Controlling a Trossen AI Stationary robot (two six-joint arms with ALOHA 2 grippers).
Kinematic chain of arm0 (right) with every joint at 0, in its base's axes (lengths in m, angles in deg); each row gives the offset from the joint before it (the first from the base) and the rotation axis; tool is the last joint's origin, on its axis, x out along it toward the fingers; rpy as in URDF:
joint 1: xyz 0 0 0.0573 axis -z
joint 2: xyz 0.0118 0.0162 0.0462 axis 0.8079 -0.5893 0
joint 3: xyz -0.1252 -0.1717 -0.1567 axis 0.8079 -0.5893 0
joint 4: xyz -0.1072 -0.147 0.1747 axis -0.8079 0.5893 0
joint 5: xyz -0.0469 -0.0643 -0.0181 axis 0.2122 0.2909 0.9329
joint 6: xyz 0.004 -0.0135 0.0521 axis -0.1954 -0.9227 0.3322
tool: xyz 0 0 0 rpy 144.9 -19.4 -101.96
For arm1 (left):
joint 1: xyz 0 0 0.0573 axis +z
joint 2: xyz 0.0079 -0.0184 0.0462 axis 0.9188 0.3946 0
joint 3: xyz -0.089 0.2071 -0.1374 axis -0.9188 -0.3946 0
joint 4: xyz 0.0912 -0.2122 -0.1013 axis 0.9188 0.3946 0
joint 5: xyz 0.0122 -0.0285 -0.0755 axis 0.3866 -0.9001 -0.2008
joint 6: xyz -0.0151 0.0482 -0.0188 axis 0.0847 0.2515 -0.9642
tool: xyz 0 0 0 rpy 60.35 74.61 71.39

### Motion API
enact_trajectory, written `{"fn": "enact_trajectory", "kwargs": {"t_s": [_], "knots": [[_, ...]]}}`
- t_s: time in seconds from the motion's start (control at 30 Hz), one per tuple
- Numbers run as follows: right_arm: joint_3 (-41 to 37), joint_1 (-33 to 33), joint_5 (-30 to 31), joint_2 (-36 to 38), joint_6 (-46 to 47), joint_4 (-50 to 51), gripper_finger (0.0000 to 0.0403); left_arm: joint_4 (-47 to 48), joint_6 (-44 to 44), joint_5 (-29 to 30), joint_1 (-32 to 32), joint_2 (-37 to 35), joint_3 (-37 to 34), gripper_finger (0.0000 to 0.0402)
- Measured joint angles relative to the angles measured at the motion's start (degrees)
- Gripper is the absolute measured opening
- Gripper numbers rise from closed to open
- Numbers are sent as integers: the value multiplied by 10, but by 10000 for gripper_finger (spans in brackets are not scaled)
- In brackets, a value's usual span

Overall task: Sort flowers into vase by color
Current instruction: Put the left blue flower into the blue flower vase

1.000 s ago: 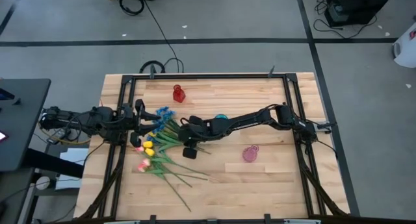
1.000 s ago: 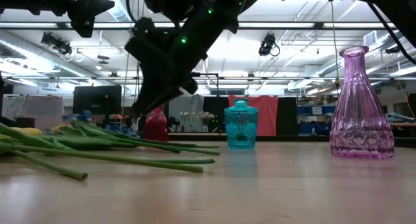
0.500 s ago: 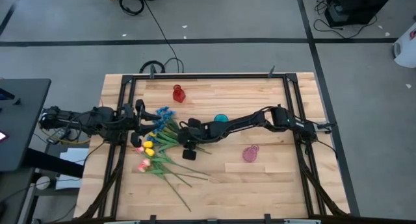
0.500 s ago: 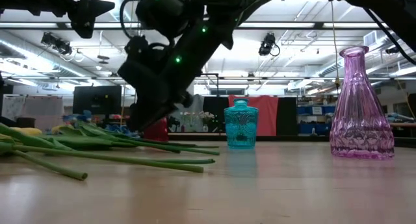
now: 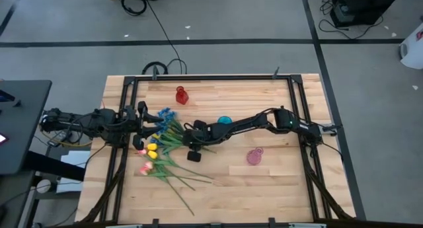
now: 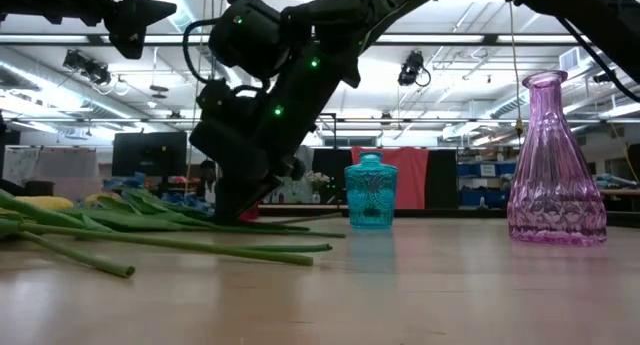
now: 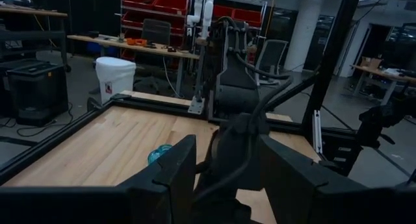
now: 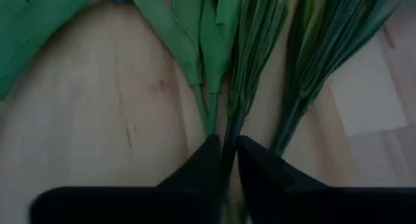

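Judging from the layout, sorting has barely begun: the flowers (image 5: 162, 149) are all seen lying in a heap on the surface (image 5: 264, 182), toward its left side, and no stem is seen in any vase. The red vase (image 5: 181, 95), teal vase (image 6: 370, 190) and pink vase (image 6: 555, 165) stand empty. The right claw (image 8: 224, 152) is pressed down among the stems, nearly closed around one green stem (image 8: 237, 113). The left claw (image 7: 224, 175) is held parted and empty, near the blossoms.

Both arms are matt black, built of blocky jointed segments with black cables looped along them. Small green lights glow on the casing just behind the right hand (image 6: 232, 200), whose fingers (image 8: 207, 160) taper to dark wedges.
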Motion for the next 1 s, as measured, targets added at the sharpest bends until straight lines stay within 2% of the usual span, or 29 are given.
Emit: {"fn": "enact_trajectory", "kwargs": {"t_s": [0.13, 0.4, 0.7, 1.0], "knots": [[0, 6, -12, 0, 12, 1, 12, 1, 0, 0, 0, 0, 0, 168], [11, 16, 6, 30, 27, 60, 5, 1, -2, 0, 0, 0, 0, 168], [68, 5, 96, 92, -5, 157, 5, 1, -1, 0, 0, 0, 0, 168], [69, -1, 187, 193, -55, 171, 5, 0, -1, 0, 0, 0, 0, 168]]}}
